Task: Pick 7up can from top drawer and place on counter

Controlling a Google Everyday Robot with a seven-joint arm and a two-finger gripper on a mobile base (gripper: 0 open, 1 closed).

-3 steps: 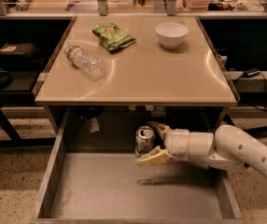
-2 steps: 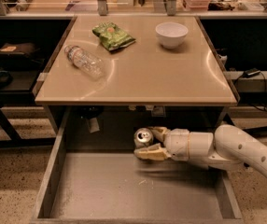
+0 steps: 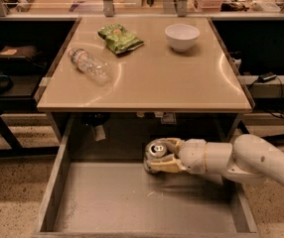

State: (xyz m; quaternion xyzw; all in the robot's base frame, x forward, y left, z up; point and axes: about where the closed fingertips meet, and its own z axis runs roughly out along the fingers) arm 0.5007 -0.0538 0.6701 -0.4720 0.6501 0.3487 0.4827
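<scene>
The 7up can point(image 3: 157, 150) stands upright in the open top drawer point(image 3: 107, 202), near its back middle, silver top showing. My gripper point(image 3: 160, 155) reaches in from the right on a white arm, and its tan fingers point(image 3: 163, 167) wrap around the can's sides. The can sits low, just under the front edge of the beige counter point(image 3: 152, 78). The can's printed sides are mostly hidden by the fingers.
On the counter lie a clear plastic bottle point(image 3: 90, 65) at the left, a green snack bag point(image 3: 119, 37) at the back, and a white bowl point(image 3: 182, 36) at the back right. Dark shelving flanks both sides. The drawer's side walls point(image 3: 52, 182) are low.
The gripper's fingers have closed in around the can, and the can and gripper have stayed in about the same spot in the drawer.
</scene>
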